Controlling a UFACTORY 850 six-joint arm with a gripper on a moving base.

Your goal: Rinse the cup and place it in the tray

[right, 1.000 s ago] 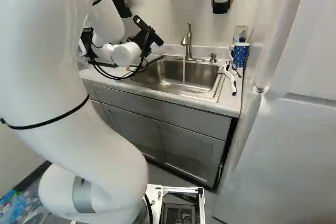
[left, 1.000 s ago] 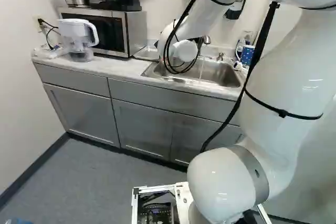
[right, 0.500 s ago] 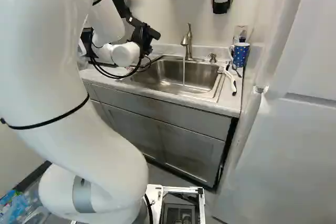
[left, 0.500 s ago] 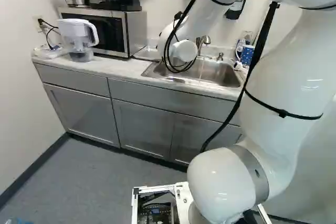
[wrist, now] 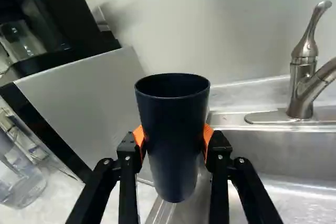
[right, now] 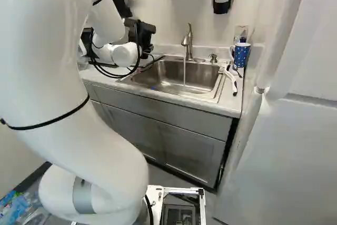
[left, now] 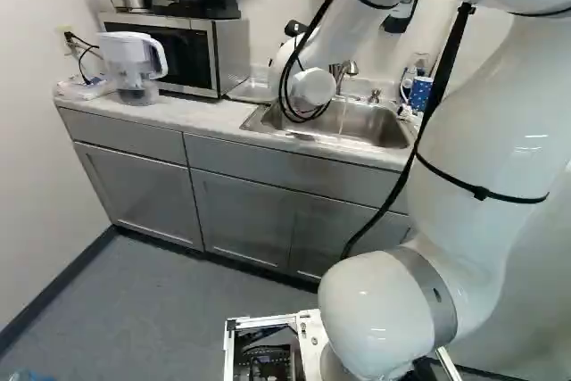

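The end effector [right: 144, 35] pinches a dark blue tumbler [wrist: 176, 129], mouth up, from both sides near the stainless-steel sink [right: 202, 78], while water (a thin stream) [right: 184, 72] falls from the faucet [right: 188, 43] to its side.

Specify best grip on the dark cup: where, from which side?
Mid-body, coming in from the side, one finger on each flank. The dark cup shows no handle, stands roughly upright and narrows toward its base, so opposed contact on the mid wall should hold best and leave the mouth free for water. The gripper has it about there.
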